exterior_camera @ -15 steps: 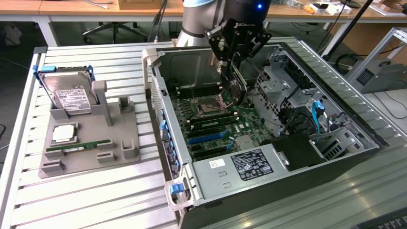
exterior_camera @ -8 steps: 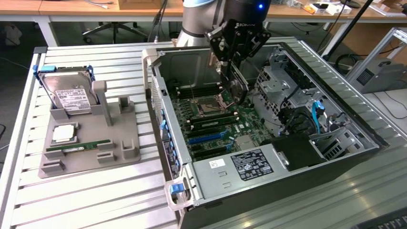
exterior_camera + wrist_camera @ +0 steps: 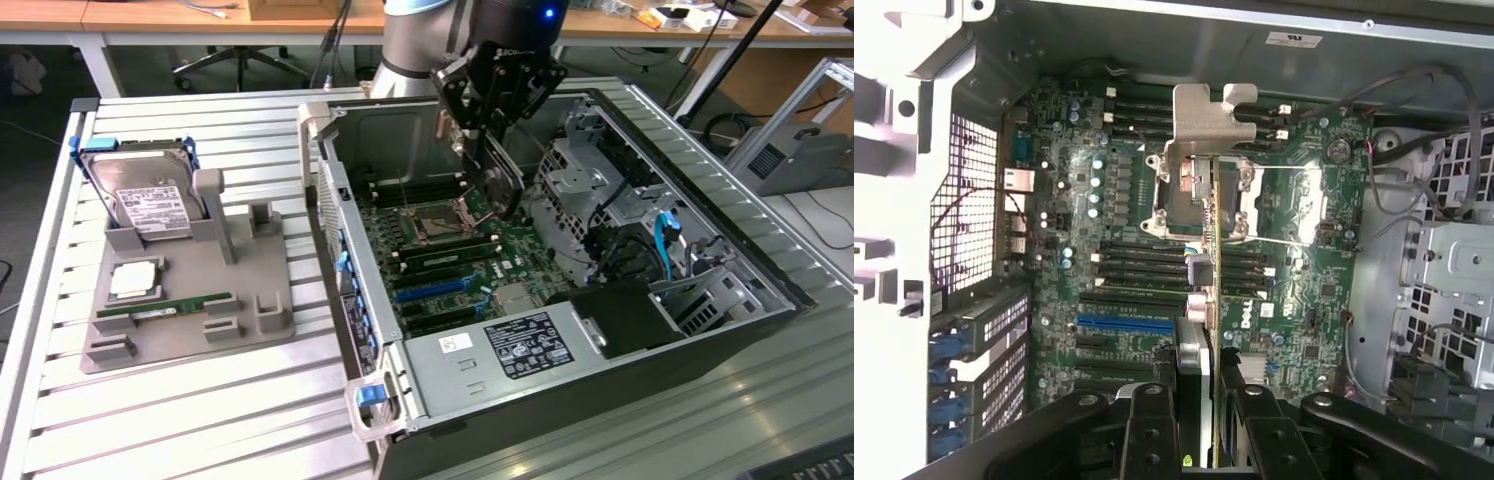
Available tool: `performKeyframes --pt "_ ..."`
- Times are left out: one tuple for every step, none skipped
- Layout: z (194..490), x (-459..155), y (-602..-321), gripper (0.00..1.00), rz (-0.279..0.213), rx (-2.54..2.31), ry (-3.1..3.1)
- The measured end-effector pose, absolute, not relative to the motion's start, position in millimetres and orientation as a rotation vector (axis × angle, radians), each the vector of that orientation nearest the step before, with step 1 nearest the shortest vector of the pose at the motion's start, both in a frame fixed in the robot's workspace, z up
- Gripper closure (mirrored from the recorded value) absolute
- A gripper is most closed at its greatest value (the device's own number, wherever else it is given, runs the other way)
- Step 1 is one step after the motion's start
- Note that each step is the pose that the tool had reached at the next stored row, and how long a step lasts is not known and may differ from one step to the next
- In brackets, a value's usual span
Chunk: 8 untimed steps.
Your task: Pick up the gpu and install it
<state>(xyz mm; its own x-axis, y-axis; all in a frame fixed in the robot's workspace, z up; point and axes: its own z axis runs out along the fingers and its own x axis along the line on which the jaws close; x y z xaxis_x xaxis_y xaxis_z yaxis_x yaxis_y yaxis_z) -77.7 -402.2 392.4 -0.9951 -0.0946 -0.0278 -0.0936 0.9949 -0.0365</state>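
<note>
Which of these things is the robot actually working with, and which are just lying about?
In the job:
- gpu, clamped in the gripper above the motherboard
- open computer case

Lying about:
- hard drive
- RAM stick
- square silver chip
- grey holder that carries these three, beside the case

One end of the gpu (image 3: 1213, 290) is hidden inside the hand (image 3: 1199, 400), itself cut off by the picture's edge. Print on the hard drive (image 3: 144, 195) is too small to read.
</note>
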Motion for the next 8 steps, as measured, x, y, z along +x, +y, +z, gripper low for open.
performKeyframes --pt "392.4 -77.7 -402.2 0.73 -0.055 -0.156 3.108" --pt "392.4 -77.7 -402.2 0.73 -0.054 -0.164 3.107" --pt "392.4 -77.7 -402.2 0.73 -0.054 -0.173 3.107" --pt "392.3 -77.7 -402.2 0.73 -0.054 -0.18 3.106" --pt "392.3 -77.7 -402.2 0.73 -0.054 -0.196 3.105" --pt "392.3 -77.7 -402.2 0.73 -0.054 -0.209 3.104" --pt "392.3 -77.7 -402.2 0.73 -0.054 -0.218 3.103" --pt "392.3 -77.7 -402.3 0.73 -0.054 -0.226 3.103"
